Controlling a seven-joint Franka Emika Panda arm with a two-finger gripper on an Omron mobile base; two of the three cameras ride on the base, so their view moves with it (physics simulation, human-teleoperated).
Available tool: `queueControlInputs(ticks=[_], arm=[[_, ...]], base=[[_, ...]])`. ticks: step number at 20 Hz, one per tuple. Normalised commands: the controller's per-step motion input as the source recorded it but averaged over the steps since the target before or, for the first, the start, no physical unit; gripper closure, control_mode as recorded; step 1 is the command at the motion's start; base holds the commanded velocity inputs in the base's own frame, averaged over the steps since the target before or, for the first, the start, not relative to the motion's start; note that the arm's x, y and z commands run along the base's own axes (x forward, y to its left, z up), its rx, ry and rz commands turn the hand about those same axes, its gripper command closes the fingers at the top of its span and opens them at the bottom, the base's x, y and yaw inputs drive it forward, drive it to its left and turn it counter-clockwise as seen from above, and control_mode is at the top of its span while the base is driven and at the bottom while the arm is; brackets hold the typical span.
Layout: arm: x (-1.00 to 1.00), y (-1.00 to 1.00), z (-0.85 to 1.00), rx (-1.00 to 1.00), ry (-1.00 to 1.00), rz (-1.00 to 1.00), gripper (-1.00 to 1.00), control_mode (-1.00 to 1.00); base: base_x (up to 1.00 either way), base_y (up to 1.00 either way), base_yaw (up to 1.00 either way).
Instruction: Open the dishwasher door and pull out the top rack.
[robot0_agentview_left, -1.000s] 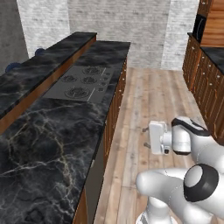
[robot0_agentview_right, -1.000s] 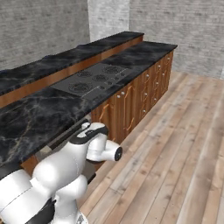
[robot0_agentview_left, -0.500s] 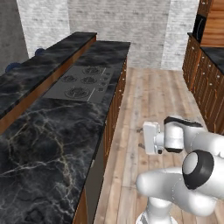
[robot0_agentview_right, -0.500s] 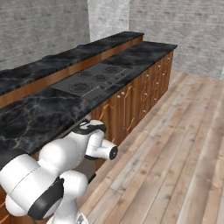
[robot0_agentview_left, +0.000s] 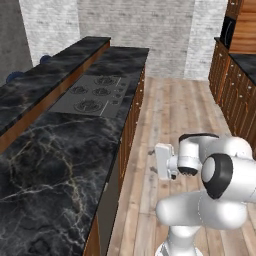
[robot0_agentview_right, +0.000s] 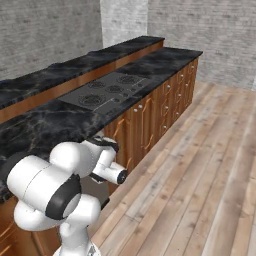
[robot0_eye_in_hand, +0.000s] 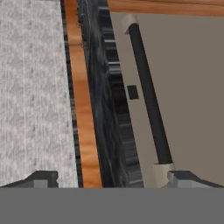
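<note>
This was a home kitchen: a long black marble surface (robot0_agentview_left: 60, 165) carried a built-in cooktop (robot0_agentview_left: 92, 95), reddish wooden cabinets (robot0_agentview_right: 155, 112) with small knobs ran beneath it, plank flooring (robot0_agentview_right: 210, 165) covered the room, and pale brick walls (robot0_agentview_left: 135, 30) closed it in.

The counter top (robot0_agentview_left: 60, 165) beside me looks like black marble with pale veins, polished and a little glossy. The cooktop (robot0_agentview_left: 92, 95) set in it is a smooth dark grey plate, more matt than the stone. The cabinet fronts (robot0_agentview_right: 150, 117) under it are reddish-brown wood with a soft shine and small pale knobs. The floor (robot0_agentview_right: 200, 170) is light wooden planks, matt, with visible grain. The walls (robot0_agentview_left: 135, 27) are pale grey brick, rough. In my hand view the dishwasher door (robot0_eye_in_hand: 188, 87) is a plain grey-brown panel, matt and smooth, and its handle (robot0_eye_in_hand: 148, 96) is a smooth black bar on pale mounts. My arm (robot0_agentview_left: 220, 175) is glossy white plastic with dark joints.
</note>
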Motion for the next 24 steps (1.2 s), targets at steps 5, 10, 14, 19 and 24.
queueControlInputs(ticks=[5, 10, 14, 19, 24], arm=[[0.03, 0.23, -0.15, 0.00, 0.00, -0.02, -1.00, -1.00], [0.04, 0.23, -0.14, 0.00, 0.00, 0.00, -1.00, -1.00], [0.07, 0.27, -0.11, 0.00, 0.00, 0.00, -1.00, -1.00], [0.06, 0.22, -0.11, 0.00, 0.00, 0.00, -1.00, -1.00], [0.13, 0.15, -0.16, 0.00, 0.00, 0.00, -1.00, -1.00]], base=[[0.00, 0.00, 0.00], [0.00, 0.00, 0.00], [0.00, 0.00, 0.00], [0.00, 0.00, 0.00], [0.00, 0.00, 0.00]])
